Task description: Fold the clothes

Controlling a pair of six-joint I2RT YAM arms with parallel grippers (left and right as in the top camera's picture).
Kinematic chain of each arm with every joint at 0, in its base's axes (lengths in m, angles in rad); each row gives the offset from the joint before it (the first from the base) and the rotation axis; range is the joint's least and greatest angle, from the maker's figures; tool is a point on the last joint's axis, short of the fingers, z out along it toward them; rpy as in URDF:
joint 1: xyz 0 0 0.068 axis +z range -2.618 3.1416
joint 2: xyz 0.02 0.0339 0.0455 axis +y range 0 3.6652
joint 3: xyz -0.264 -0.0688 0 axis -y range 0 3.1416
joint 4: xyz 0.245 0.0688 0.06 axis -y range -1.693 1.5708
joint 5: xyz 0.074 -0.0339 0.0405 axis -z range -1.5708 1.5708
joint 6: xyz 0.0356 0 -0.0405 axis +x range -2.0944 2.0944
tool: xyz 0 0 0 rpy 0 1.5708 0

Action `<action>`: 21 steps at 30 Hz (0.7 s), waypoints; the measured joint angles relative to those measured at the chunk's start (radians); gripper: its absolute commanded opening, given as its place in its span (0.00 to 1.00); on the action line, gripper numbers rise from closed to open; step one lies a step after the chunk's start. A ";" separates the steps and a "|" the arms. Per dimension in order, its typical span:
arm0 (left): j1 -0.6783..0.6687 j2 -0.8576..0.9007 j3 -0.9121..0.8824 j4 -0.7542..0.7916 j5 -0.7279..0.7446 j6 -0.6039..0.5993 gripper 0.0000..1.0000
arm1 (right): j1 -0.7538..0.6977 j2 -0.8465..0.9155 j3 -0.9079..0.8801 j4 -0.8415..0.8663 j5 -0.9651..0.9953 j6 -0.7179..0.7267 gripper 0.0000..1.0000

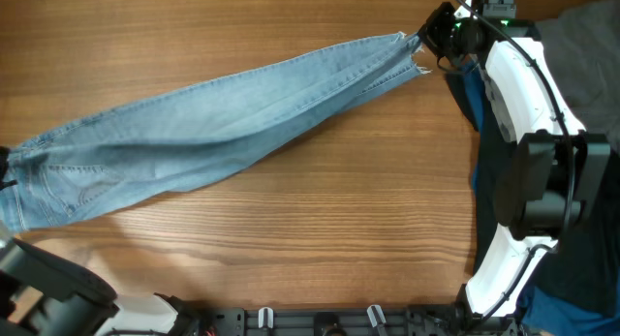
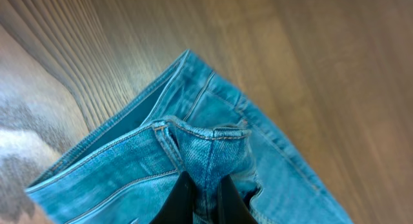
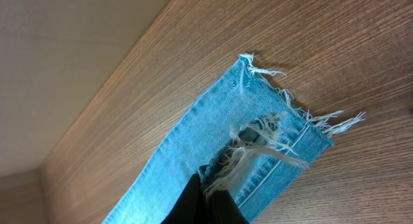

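Light blue, faded denim jeans (image 1: 223, 133) lie stretched in a long diagonal band across the brown wood-grain tabletop (image 1: 320, 239), waist at the left edge of the overhead view and ankles at the upper right. They show only about one leg's width, so the two legs appear to be laid one on the other. The left end effector (image 2: 206, 188) is clamped on a bunched pinch of the stitched waistband (image 2: 193, 130), its dark fingers tight against the cloth. The right end effector (image 3: 206, 192) is likewise closed on the frayed raw ankle hem (image 3: 284, 121), with pale loose threads trailing around its dark tip. In the overhead view that right end effector (image 1: 431, 36) sits at the very end of the leg, and the denim between the two grips looks drawn fairly straight with only shallow creases. I judge this to be the spreading step: the garment is pulled taut and flat before the crosswise fold. The next move probably calls for both end effectors to open and let go of the jeans, leaving them laid out at full length. No brand, label or writing can be read on the denim, the tabletop or the arms; any tag at the waistband is hidden in the bunched fabric.
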 measured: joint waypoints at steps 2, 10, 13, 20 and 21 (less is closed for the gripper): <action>0.000 0.051 0.001 0.000 -0.001 0.000 0.04 | 0.000 0.000 0.000 0.002 -0.003 0.002 0.04; 0.000 0.071 0.005 -0.077 -0.146 0.000 0.04 | -0.002 0.000 0.002 -0.145 -0.061 -0.001 0.04; 0.000 0.071 0.005 -0.048 -0.158 -0.005 0.04 | -0.002 0.000 0.002 -0.147 -0.061 0.013 0.09; -0.001 0.071 0.005 0.054 -0.148 -0.114 0.20 | 0.026 0.017 0.005 0.140 -0.032 0.074 0.73; -0.001 0.071 0.005 0.068 -0.141 -0.120 0.25 | 0.038 0.027 0.005 0.157 -0.029 0.039 0.74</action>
